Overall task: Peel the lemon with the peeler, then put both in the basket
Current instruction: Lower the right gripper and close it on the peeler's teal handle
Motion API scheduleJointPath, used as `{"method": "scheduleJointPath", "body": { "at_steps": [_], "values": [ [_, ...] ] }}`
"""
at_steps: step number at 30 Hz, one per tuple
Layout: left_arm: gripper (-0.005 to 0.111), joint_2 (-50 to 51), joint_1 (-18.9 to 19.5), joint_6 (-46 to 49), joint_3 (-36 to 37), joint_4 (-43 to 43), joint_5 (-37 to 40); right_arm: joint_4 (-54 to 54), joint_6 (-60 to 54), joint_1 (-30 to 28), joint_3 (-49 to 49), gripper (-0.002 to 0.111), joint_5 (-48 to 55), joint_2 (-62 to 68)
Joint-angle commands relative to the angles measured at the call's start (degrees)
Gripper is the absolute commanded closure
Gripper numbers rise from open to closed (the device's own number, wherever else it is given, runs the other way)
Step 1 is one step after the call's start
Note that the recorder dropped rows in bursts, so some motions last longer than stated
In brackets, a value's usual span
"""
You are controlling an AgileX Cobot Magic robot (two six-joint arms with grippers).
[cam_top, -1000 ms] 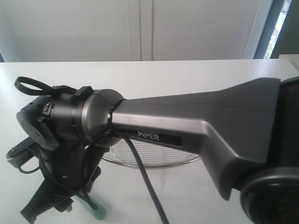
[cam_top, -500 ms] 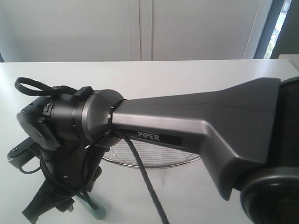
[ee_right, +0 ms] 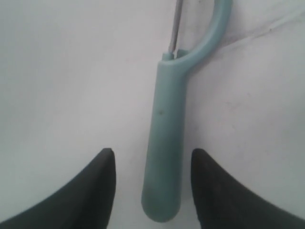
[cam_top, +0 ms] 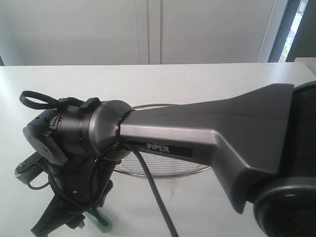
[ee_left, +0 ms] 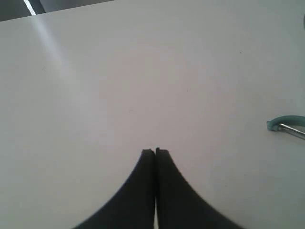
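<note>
The right arm point(cam_top: 197, 133) stretched from the right across the middle of the white table point(cam_top: 222, 79) to the near left, with its wrist bent downward. The right gripper point(ee_right: 151, 151) pointed at the table, jaws spread wide and holding nothing. The peeler point(ee_right: 167, 119) lay flat on the table between them. The rounded end of its teal handle sat in the gap between the two dark fingers point(ee_right: 102, 191), and bare table showed on both sides, so neither finger touched it. The forked head and thin metal blade pointed away from the gripper and ran out of that view. In the exterior view only a scrap of teal showed at the near left, under the wrist, a little nearer and further left than the basket point(cam_top: 182, 173).

The basket stood mid-table behind the arm, which hid most of it. A curve of rim and wire mesh showed below the arm and a thin arc of rim above it. What lay inside could not be told.

The left gripper point(ee_left: 155, 151) hung over bare table with its jaws pressed together and nothing between them. At the edge of its view one teal tip of the peeler's head and a bit of blade showed, well apart from the fingertips.

A black cable point(cam_top: 155, 197) hung from the right arm's wrist toward the near edge. Pale panels point(cam_top: 148, 29) stood beyond the far edge.
</note>
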Motion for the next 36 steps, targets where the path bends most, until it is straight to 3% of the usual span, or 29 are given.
{"method": "scheduleJointPath", "body": {
  "at_steps": [1, 36],
  "values": [
    [0.107, -0.2, -0.4, 0.2, 0.2, 0.1, 0.2, -0.5, 0.0, -0.1, 0.3, 0.061, -0.6, 0.4],
    [0.107, -0.2, -0.4, 0.2, 0.2, 0.1, 0.2, -0.5, 0.0, -0.1, 0.3, 0.061, -1.3, 3.0]
  ]
}}
